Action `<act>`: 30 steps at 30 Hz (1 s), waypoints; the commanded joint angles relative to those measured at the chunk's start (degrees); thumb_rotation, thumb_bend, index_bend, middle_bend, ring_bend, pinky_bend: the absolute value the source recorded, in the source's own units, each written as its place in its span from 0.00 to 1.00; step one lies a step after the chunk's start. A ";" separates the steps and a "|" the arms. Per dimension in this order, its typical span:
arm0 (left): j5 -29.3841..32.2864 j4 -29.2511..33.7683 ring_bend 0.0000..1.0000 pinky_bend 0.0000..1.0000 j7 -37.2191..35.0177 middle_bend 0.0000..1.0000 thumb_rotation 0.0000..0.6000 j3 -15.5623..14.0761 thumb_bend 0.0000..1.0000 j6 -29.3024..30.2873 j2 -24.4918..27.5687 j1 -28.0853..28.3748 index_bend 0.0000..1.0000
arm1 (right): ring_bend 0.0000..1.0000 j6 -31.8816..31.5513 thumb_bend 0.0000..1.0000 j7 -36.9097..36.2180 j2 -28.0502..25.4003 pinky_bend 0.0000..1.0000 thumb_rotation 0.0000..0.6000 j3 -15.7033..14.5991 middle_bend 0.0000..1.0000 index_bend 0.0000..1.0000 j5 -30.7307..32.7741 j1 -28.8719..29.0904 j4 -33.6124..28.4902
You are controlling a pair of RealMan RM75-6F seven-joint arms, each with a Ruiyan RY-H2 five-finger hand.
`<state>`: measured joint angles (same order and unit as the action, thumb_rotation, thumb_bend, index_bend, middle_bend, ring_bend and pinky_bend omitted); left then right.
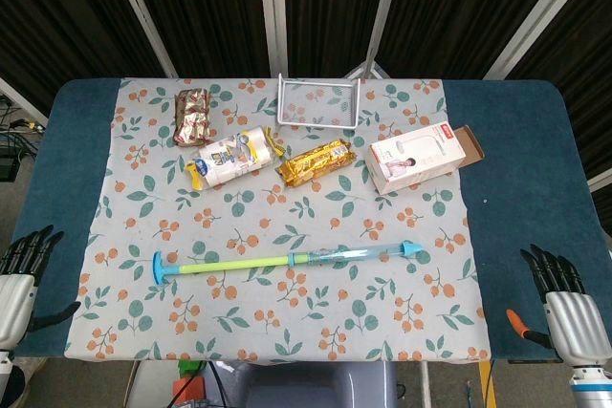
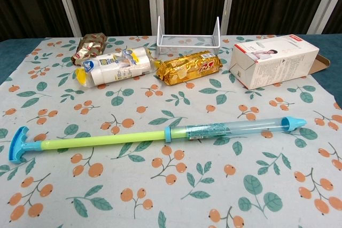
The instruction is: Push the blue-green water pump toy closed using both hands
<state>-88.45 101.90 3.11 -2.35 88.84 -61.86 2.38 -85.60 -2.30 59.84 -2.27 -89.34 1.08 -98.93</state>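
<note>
Both hands, left hand (image 1: 24,279) and right hand (image 1: 564,308), rest empty with fingers seemingly spread at the surface's (image 1: 535,179) near corners, well apart from the fully extended water pump toy (image 1: 287,262) lying between them, so reaching for both its ends likely comes next.

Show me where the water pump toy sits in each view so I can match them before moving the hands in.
Head view: water pump toy lies across the lower middle, T-handle at left.
Chest view: it spans the frame at mid-height, handle at far left.
Shared landmark: the gold snack pack, directly beyond the toy's middle in both views.
</note>
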 commanded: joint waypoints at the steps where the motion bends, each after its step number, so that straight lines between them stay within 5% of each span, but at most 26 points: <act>1: 0.10 -0.06 0.00 0.03 -0.13 0.00 1.00 0.04 0.05 -0.27 0.05 -0.02 0.01 | 0.00 -0.12 0.31 -0.20 -0.10 0.00 1.00 -0.01 0.00 0.00 -0.24 -0.10 -0.05; 12: 0.43 0.44 0.00 0.03 0.38 0.00 1.00 0.28 0.05 -1.81 0.23 0.17 0.01 | 0.00 0.26 0.31 0.16 0.01 0.00 1.00 0.15 0.00 0.00 -0.43 -0.20 0.01; 20: 4.63 3.48 0.00 0.08 2.26 0.02 1.00 2.02 0.13 -7.44 1.04 2.97 0.15 | 0.00 1.07 0.31 0.82 0.18 0.00 1.00 0.17 0.00 0.00 -0.36 -0.03 -0.08; 30: 16.58 9.08 0.01 0.13 19.28 0.13 1.00 7.57 0.18 -16.49 -3.39 11.35 0.35 | 0.00 1.68 0.31 -0.02 -0.21 0.00 1.00 0.14 0.00 0.00 -0.33 0.04 -0.52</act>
<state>-76.36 108.98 17.10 3.17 75.38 -62.96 10.67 -83.93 -2.33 59.63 -2.13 -89.67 1.12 -99.45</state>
